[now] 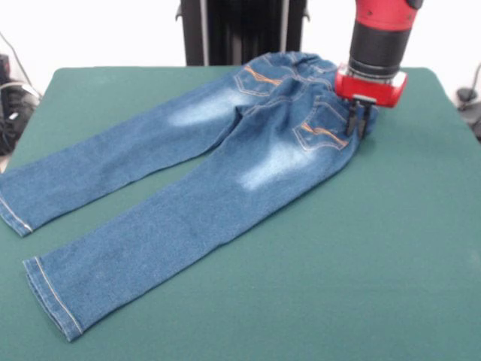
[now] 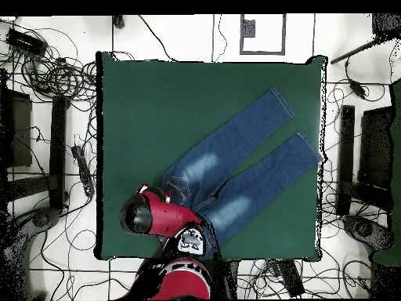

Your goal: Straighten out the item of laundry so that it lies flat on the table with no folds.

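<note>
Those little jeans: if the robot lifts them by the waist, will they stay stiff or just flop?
Probably flop: the jeans lie limp with soft creases near the waistband, so the legs would likely drape down. The gripper could likely drag them across the felt-like table, bunching rather than sliding cleanly.

Jeans spread flat on table
</note>
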### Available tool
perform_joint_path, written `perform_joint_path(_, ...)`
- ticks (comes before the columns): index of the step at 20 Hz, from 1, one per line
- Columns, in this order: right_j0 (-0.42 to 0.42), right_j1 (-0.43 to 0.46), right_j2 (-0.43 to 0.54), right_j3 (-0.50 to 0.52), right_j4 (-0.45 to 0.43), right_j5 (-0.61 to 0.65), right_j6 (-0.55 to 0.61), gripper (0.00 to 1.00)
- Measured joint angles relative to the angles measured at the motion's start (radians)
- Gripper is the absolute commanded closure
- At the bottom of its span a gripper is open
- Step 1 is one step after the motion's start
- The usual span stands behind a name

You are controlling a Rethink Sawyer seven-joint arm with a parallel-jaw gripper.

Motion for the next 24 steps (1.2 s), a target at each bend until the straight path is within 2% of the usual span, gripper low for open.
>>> perform_joint_path(14, 0.124, 0.002, -0.061, -0.047, 0.124, 0.075, 0.0, 1.0)
perform_joint_path(24, 0.156, 0.006, -0.067, -0.074, 0.173, 0.106, 0.0, 1.0)
